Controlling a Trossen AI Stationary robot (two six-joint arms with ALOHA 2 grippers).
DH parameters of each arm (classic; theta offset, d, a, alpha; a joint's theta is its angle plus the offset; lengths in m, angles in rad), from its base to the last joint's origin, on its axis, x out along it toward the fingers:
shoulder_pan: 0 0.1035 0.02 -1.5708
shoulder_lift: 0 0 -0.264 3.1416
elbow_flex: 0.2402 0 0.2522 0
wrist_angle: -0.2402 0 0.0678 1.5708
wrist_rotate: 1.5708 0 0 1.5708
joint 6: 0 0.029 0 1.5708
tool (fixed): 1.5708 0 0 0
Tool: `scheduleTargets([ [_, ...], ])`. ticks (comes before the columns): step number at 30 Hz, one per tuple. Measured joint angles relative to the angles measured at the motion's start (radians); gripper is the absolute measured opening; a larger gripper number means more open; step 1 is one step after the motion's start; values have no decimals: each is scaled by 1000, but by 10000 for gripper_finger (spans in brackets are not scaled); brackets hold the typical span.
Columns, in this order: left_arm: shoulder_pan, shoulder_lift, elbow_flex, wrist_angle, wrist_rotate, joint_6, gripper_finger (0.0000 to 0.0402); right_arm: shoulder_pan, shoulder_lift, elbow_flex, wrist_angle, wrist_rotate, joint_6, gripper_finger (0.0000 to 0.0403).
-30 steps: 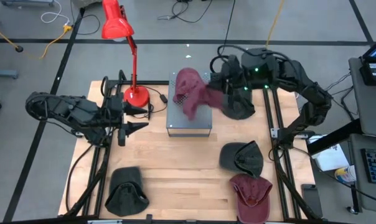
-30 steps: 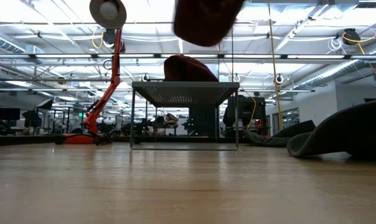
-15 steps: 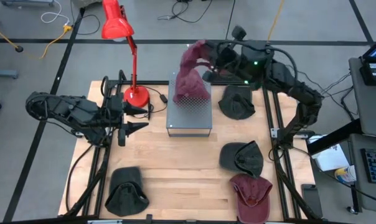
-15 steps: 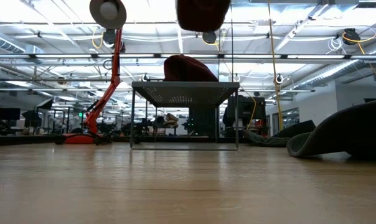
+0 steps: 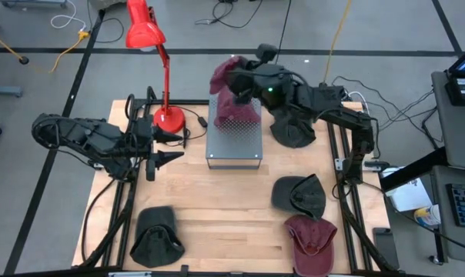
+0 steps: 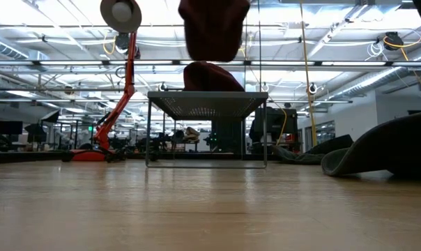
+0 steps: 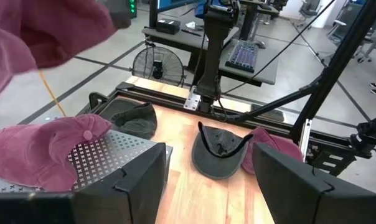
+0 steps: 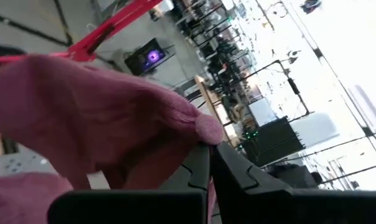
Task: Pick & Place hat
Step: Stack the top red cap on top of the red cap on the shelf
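While the left end effector (image 5: 157, 146) waits spread apart near the red lamp (image 5: 151, 46), the right end effector (image 5: 240, 83) grips a maroon hat (image 5: 225, 77) above the metal stand (image 5: 234, 141).

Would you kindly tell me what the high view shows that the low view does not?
Only the high view shows the right claw shut on the carried maroon hat and the waiting left claw. Only the low view shows the room behind. Both show the carried hat above the metal stand, another maroon hat on it, and the red lamp.
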Motion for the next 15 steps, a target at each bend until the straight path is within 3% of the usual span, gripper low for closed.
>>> scheduleTargets([
  [6,0,0,0,0,33,0,244,-27,18,-4,-60,-24,73,0],
  [15,0,0,0,0,34,1,244,-74,18,-126,-34,-86,143,0],
])
